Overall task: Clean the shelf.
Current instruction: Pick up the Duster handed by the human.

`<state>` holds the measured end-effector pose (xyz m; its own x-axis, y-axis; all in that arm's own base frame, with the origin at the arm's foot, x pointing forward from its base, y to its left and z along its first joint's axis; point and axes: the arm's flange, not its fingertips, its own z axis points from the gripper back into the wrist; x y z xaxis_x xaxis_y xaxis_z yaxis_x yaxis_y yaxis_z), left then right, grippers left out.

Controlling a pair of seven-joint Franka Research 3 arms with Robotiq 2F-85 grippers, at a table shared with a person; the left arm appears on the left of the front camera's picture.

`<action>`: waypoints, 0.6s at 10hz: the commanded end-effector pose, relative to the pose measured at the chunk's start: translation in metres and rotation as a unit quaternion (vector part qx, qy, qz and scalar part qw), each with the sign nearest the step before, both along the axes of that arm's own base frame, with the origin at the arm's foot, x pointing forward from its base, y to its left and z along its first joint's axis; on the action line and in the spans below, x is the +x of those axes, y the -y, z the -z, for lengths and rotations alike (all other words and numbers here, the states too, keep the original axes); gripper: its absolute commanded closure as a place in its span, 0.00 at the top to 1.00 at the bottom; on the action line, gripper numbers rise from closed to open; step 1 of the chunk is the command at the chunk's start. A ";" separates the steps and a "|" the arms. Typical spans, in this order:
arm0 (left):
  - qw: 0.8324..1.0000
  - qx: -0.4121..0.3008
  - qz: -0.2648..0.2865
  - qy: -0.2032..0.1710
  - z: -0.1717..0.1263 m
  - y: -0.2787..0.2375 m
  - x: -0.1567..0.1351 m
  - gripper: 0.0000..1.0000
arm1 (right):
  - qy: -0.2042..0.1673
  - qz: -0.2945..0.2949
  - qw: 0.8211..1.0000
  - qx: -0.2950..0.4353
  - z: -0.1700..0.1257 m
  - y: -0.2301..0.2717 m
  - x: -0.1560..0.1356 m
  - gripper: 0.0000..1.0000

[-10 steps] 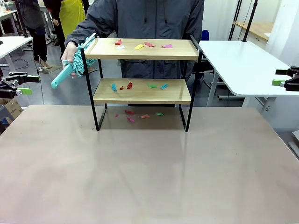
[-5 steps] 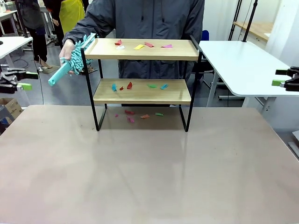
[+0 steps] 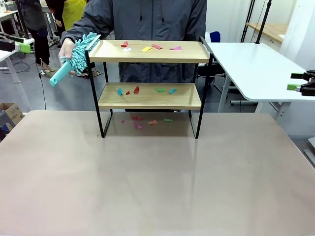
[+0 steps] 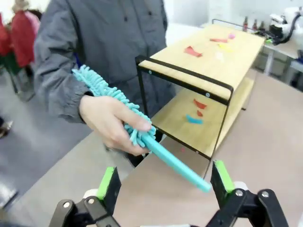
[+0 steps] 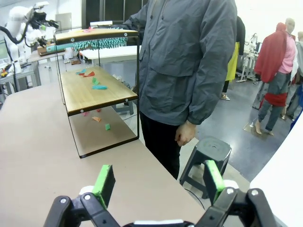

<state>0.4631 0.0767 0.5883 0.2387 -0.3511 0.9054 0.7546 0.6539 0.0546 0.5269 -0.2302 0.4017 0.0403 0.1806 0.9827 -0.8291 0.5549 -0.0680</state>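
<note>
One duster [image 3: 81, 50] higher beside one shelf [image 3: 152, 58]

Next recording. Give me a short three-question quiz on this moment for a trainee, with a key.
1. True or false: the teal duster lies on the lower board of the shelf.
2. Where do the coloured paper scraps lie? A) on the top board only; B) on the lower board only; C) on both boards and on the table under the shelf.
3. Fill in: the left claw and the right claw are both ____.
Key: 1 false, the person's hand holds it at the top board's left end; 2 C; 3 open.
</note>
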 end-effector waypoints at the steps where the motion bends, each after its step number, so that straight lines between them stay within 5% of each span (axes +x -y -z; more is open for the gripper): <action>1: 0.991 0.025 -0.103 -0.078 -0.010 0.045 -0.025 1.00 | 0.003 -0.001 1.000 0.000 -0.003 -0.002 0.001 1.00; 4: 0.968 0.064 -0.209 -0.125 -0.021 0.097 -0.043 1.00 | 0.003 -0.001 1.000 0.000 -0.003 -0.002 0.001 1.00; 6: 0.963 0.089 -0.220 -0.128 -0.012 0.110 -0.037 1.00 | 0.003 -0.001 1.000 0.000 -0.003 -0.002 0.001 1.00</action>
<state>0.4240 -0.0367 0.5987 0.5792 -0.3146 0.7520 0.4215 0.9052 0.0541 0.5269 -0.2303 0.4018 0.0402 0.1805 0.9828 -0.8291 0.5550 -0.0680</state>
